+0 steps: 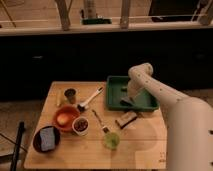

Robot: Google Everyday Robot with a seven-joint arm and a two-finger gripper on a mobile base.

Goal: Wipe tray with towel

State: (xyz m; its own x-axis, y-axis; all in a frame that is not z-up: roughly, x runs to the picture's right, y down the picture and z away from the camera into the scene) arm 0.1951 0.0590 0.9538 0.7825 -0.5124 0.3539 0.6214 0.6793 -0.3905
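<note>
Orange bowl (64, 118), green cup (111, 141), tool (127, 101) right of brush (91, 98)

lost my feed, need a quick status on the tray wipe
Gripper down inside green rectangular tray, front half. Towel not discernible under it. Small brown object on wooden table, just outside the tray's front edge.

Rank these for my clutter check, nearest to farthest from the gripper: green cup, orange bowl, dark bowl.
The gripper is down in the green tray.
1. Green cup, front centre.
2. Orange bowl, left.
3. Dark bowl, front-left corner.
</note>
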